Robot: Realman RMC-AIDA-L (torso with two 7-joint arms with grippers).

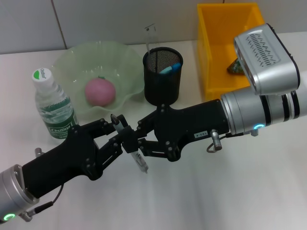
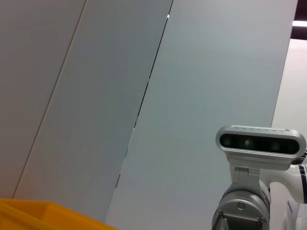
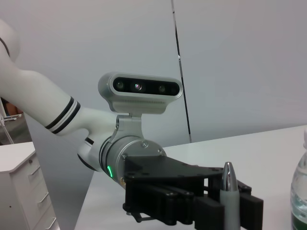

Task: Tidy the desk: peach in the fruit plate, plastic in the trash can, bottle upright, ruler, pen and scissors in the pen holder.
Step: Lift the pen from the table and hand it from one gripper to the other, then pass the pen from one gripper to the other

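Head view | pen (image 1: 132, 146) mid-shaft hidden by both end effectors

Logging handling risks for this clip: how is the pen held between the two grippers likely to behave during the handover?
The pen looks slim, rigid and smooth, so it would probably pivot or slip if pinched off-centre. The left gripper and right gripper meet on it above the table, tilted. If released early, it would likely drop and roll.

Head camera looks down on the desk (image 1: 201, 191); both wrist cameras face each other, tilted.
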